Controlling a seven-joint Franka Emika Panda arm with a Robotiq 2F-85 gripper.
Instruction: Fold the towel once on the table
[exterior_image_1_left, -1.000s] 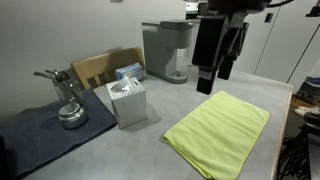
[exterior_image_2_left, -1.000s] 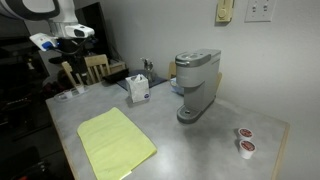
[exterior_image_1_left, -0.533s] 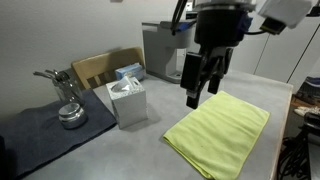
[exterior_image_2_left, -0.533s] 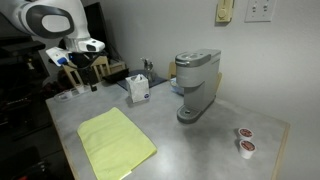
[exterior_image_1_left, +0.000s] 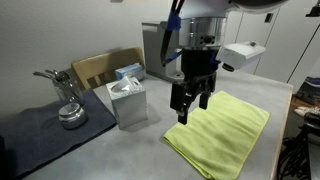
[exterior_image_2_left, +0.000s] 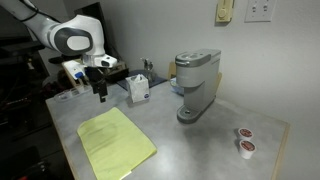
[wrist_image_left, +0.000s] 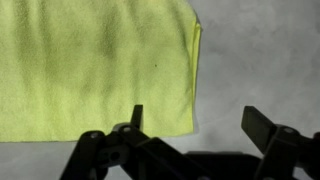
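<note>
The yellow-green towel (exterior_image_1_left: 222, 130) lies flat on the light-grey table (exterior_image_1_left: 130, 150), and shows in both exterior views (exterior_image_2_left: 115, 143). In the wrist view the towel (wrist_image_left: 95, 65) fills the upper left, its folded edge running down the middle. My gripper (exterior_image_1_left: 187, 108) hangs open and empty above the towel's near corner; it also shows above the towel's far end (exterior_image_2_left: 101, 92). In the wrist view the two fingers (wrist_image_left: 195, 120) are spread wide, one over the towel's corner, one over bare table (wrist_image_left: 260, 60).
A tissue box (exterior_image_1_left: 127, 100) stands beside the towel, next to a dark grey-blue mat (exterior_image_1_left: 45, 130) that holds a small silver jar. A coffee machine (exterior_image_2_left: 197, 85) stands behind. Two pods (exterior_image_2_left: 243, 140) lie near the table's corner.
The arm has come down and moved toward the towel's corner, from high above the table to some way above the cloth. The towel has not moved.
</note>
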